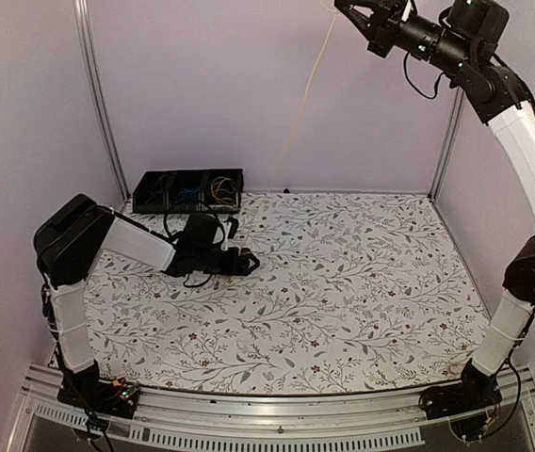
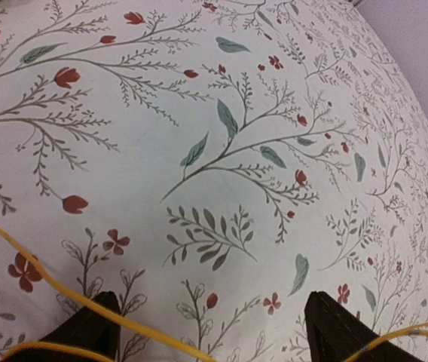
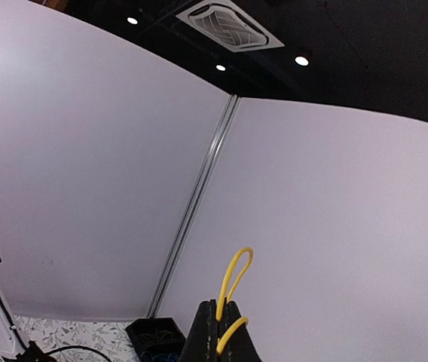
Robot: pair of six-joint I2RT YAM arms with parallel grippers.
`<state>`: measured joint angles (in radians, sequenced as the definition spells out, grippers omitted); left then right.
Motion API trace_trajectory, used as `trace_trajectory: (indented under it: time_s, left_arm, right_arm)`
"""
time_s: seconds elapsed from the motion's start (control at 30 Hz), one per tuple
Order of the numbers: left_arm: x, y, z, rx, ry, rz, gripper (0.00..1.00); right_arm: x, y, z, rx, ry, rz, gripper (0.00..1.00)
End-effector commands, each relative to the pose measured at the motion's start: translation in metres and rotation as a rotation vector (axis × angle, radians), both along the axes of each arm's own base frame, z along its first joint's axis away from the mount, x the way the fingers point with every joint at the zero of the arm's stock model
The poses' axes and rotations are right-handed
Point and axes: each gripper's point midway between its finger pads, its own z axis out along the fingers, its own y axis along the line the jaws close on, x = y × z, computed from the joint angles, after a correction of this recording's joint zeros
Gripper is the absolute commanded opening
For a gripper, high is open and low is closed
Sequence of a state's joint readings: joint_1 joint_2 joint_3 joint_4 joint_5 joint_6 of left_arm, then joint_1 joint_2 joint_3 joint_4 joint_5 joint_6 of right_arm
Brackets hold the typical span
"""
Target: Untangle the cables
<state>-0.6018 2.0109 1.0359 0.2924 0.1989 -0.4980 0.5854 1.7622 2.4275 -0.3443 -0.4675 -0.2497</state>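
My right gripper [image 1: 345, 8] is raised high at the top of the top view and is shut on a thin yellow cable [image 1: 307, 89], which hangs down from it toward the back of the table. In the right wrist view the jaws [image 3: 220, 308] pinch this cable [image 3: 236, 273], and a short loop sticks up above them. My left gripper [image 1: 246, 264] lies low over the table at left of centre, open. In the left wrist view yellow wire [image 2: 63, 290] runs across between its wide-apart fingertips [image 2: 97, 328]. More looped yellow and blue cables [image 1: 213, 192] lie in a black tray.
The black compartment tray [image 1: 183, 211] stands at the back left against the wall, and it also shows in the right wrist view [image 3: 157, 332]. A floral cloth [image 1: 362, 282] covers the table. Walls and metal posts [image 1: 98, 94] enclose the back and sides.
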Motion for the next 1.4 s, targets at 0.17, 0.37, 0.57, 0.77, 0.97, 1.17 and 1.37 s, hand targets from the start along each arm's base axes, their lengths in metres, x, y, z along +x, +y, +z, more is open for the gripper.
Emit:
trace_trajectory:
  time_s: [0.17,0.37,0.57,0.77,0.97,1.17,1.37]
  left_arm:
    - [-0.038,-0.004,0.113,-0.015,-0.4,-0.236,0.89]
    - [-0.068,0.013,0.149,0.027,-0.51,-0.312,0.88]
    - [-0.123,0.022,0.186,0.096,-0.672,-0.465,0.88]
    - [-0.146,0.046,0.188,0.195,-0.686,-0.5,0.89]
    - [-0.115,0.08,0.187,0.325,-0.649,-0.268,0.91]
    - [-0.093,0.099,0.216,0.194,-0.618,-0.159,0.59]
    - [-0.079,0.071,0.25,0.08,-0.638,-0.243,0.37]
  right_arm:
    - [0.049,-0.03,-0.094,-0.079,0.142,-0.159,0.0]
    - [0.143,-0.108,-0.168,0.0,0.423,-0.383,0.0]
    - [0.221,-0.209,-0.232,-0.025,0.516,-0.702,0.0]
    - [0.245,-0.231,-0.305,-0.114,0.61,-0.756,0.0]
    - [0.234,-0.197,-0.343,-0.188,0.659,-0.666,0.0]
    - [0.228,-0.195,-0.376,-0.255,0.711,-0.672,0.0]
    - [0.167,-0.129,-0.421,-0.316,0.873,-0.268,0.0]
